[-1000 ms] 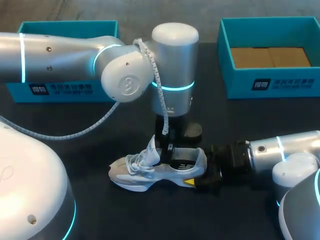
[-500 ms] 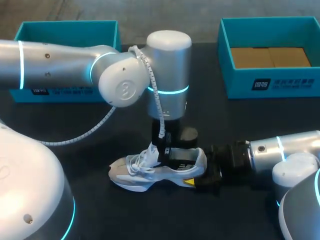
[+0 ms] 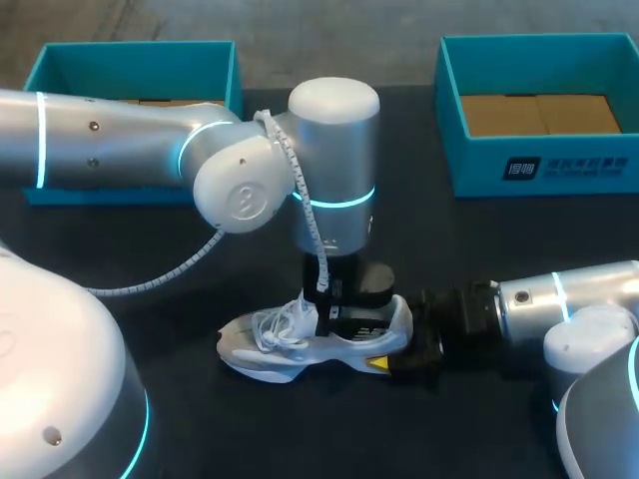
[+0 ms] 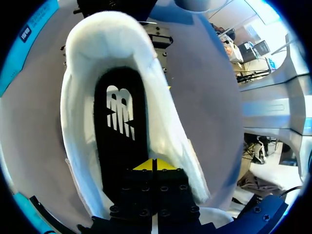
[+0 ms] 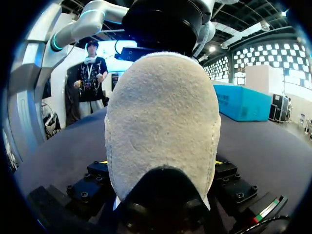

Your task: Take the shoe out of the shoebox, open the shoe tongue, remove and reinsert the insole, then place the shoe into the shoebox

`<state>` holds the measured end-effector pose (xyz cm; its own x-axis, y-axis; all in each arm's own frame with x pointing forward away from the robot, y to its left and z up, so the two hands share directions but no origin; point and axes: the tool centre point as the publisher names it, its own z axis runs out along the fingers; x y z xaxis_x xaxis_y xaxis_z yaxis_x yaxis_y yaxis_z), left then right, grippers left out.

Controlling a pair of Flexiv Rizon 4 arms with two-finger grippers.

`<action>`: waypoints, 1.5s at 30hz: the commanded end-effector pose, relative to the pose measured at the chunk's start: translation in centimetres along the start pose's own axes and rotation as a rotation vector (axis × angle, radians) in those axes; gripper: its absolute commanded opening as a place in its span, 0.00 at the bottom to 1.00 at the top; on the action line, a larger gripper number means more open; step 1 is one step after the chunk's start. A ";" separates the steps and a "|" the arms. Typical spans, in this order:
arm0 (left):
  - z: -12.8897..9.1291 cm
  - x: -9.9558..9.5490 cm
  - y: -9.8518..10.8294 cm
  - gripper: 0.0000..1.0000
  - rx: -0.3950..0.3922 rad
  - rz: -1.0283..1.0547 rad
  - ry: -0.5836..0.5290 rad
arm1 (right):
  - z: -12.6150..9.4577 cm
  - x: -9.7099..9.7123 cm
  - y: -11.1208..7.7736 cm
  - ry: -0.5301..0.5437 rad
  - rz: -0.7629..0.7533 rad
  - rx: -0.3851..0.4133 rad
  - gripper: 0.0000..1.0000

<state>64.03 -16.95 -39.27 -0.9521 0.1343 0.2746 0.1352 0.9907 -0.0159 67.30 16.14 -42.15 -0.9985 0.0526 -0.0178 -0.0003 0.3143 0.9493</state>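
I work over a dark, near-black worktop [image 3: 250, 429] with a plain matte surface. Seen from above it spreads from left to right, and its far edge runs straight.

Soft, even light is falling from above onto the dark matte worktop [image 3: 200, 419], leaving only a faint shadow beneath the white mesh sneaker [image 3: 275, 349]. Cyan rings are glowing on the glossy silver robot arms [image 3: 110, 140], which are catching highlights.
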 end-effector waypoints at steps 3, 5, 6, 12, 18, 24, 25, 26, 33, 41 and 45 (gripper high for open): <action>0.1 -0.6 0.2 0.00 0.022 0.036 -0.029 | 0.0 0.0 0.0 -0.001 0.001 0.003 0.00; -0.3 -0.7 0.3 0.09 0.026 0.042 -0.051 | 0.0 0.0 0.0 -0.001 0.001 0.003 0.00; -0.5 -0.9 0.2 0.11 0.030 0.047 -0.056 | 0.0 0.0 0.0 -0.001 0.001 0.003 0.00; -1.0 -1.2 0.2 0.28 0.026 0.060 -0.100 | 0.0 0.0 0.0 -0.001 0.001 0.003 0.00; -0.5 -1.7 0.1 0.38 0.023 0.059 -0.122 | 0.0 0.0 0.0 -0.001 0.001 0.003 0.00; 0.0 -2.1 -0.1 0.41 0.025 0.068 -0.163 | 0.0 0.0 0.0 -0.001 0.001 0.003 0.00; 0.1 -2.2 -0.1 0.40 0.024 0.071 -0.173 | 0.0 0.0 0.0 -0.001 0.001 0.003 0.00; 0.1 -2.2 -0.1 0.40 0.024 0.073 -0.178 | 0.0 0.0 0.0 -0.001 0.001 0.003 0.00; 0.5 -3.1 -0.4 0.43 0.003 0.091 -0.285 | 0.0 0.0 0.0 -0.001 0.001 0.003 0.00; -0.6 -4.9 -0.2 0.39 -0.012 0.074 -0.355 | 0.0 0.0 0.0 -0.001 0.001 0.003 0.00; -1.0 -5.2 0.1 0.32 -0.016 0.068 -0.371 | 0.0 0.0 0.0 -0.001 0.001 0.003 0.00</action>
<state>69.04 -17.79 -40.13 -0.9750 0.2027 -0.0912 0.2043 0.9789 -0.0079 67.48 16.11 -42.09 -0.9984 0.0544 -0.0183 -0.0003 0.3142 0.9494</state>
